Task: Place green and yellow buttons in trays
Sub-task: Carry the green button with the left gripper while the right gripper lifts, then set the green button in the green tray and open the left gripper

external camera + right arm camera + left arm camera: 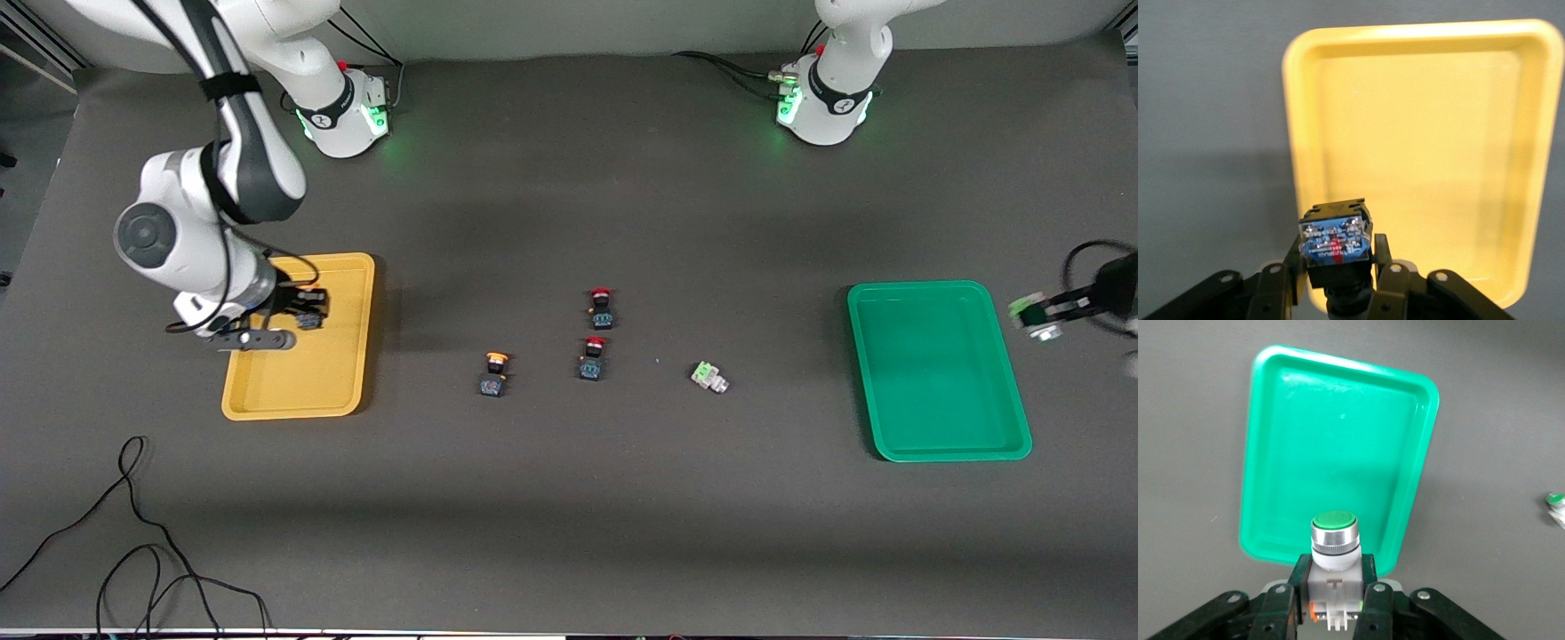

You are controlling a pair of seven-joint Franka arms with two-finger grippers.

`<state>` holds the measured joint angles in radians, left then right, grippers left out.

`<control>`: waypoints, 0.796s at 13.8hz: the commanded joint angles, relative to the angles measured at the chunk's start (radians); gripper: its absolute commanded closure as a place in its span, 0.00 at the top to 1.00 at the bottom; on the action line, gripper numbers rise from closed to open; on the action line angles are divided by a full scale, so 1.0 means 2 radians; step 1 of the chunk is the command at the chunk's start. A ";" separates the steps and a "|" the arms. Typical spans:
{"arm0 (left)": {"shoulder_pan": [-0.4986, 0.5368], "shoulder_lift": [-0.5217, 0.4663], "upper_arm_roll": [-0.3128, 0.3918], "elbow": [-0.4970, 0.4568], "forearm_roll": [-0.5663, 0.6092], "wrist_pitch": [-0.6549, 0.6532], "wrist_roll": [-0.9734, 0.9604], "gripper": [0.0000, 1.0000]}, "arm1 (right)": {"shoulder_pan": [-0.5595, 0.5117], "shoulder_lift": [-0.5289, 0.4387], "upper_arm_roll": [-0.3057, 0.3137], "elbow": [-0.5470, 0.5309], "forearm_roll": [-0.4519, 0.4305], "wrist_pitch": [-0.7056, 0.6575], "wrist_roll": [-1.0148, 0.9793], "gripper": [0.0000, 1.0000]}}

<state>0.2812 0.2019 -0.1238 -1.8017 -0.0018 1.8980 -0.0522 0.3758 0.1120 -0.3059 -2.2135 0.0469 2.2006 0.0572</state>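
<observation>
Over the yellow tray (338, 391) my right gripper (307, 313) clamps a black-bodied button (1336, 241), left gripper (1042, 313) beside the green tray (933, 444) clamps a green-capped button (1334, 540); I judge release comes next.

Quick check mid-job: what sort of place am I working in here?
Likely a robotics lab bench: dark grey cloth-covered table, two base-mounted white arms, loose black cables, and a shallow green plastic tray and a yellow one for sorting.

Dark grey table (569, 516) with yellow tray (342, 391), green tray (942, 449), four loose buttons, black cable (133, 551).
</observation>
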 commanded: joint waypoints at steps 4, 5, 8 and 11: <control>-0.015 0.094 -0.002 -0.109 0.027 0.190 0.002 0.14 | -0.013 0.073 -0.051 -0.034 0.003 0.112 -0.102 0.00; -0.013 0.105 -0.002 -0.110 0.029 0.205 0.002 0.15 | -0.021 0.078 -0.051 -0.042 0.003 0.128 -0.110 0.00; -0.017 0.116 -0.001 -0.109 0.031 0.210 0.004 0.88 | -0.044 0.110 -0.051 -0.050 0.008 0.167 -0.133 0.00; -0.018 0.096 -0.003 -0.064 0.039 0.138 0.005 1.00 | -0.065 0.130 -0.049 -0.055 0.070 0.184 -0.191 0.00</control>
<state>0.2554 0.4422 -0.1334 -1.9930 0.0608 2.2932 -0.0520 0.2544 0.3551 -0.4066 -2.3186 0.0978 2.5460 -0.2349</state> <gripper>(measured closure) 0.260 0.568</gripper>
